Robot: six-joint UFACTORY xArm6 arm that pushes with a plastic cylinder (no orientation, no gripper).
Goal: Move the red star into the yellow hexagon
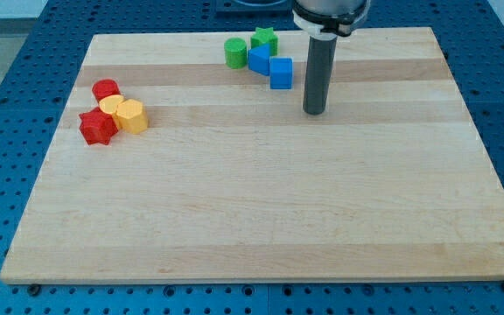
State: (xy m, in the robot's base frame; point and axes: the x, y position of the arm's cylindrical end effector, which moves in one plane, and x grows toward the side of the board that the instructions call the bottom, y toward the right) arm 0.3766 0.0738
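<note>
The red star (97, 127) lies at the view's left on the wooden board (261, 210). It touches a yellow block (112, 107), and the yellow hexagon (132, 115) sits just to the right of the star, very close or touching. A red round block (106, 89) is above them. My tip (314, 112) is far to the right of this cluster, near the view's top middle, touching no block.
A green cylinder (235, 52), a green star (264, 39) and two blue blocks (258, 59) (281, 73) are grouped at the view's top, just left of my rod. A blue pegboard table surrounds the board.
</note>
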